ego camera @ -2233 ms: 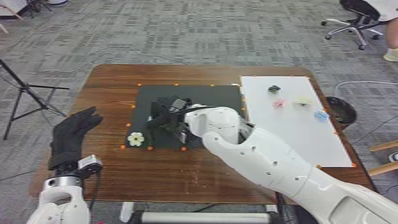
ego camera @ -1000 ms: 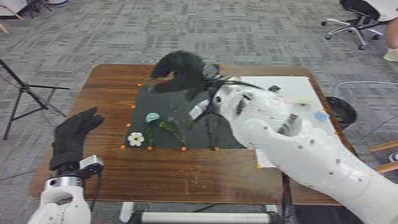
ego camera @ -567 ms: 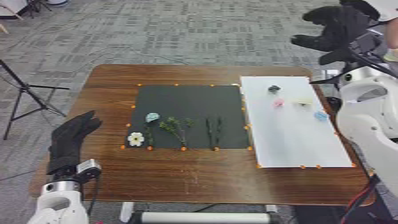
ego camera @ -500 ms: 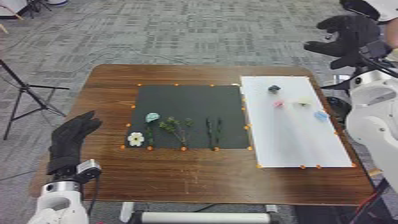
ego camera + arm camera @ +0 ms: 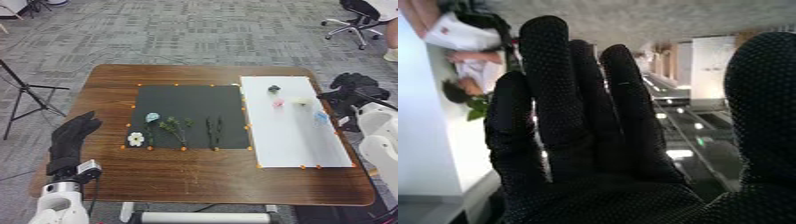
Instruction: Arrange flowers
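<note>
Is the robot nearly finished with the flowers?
Probably partway. The white flower, blue-topped stem and green sprigs on the dark mat may be done. The right hand is open and empty. On the white sheet, a pink flower, cream flower, blue flower and dark flower seem left.

A brown wooden table (image 5: pixel 187 175) stands on grey patterned carpet (image 5: pixel 204 35). On the floor to its left is 1 black tripod (image 5: pixel 23 87); beyond its far right corner, 1 black chair (image 5: pixel 359 7) on a wheeled base. A pale bar (image 5: pixel 204 218) lies just past the near edge. The right wrist view has green leaves (image 5: pixel 478 106) near a white wall (image 5: pixel 425 130)
</note>
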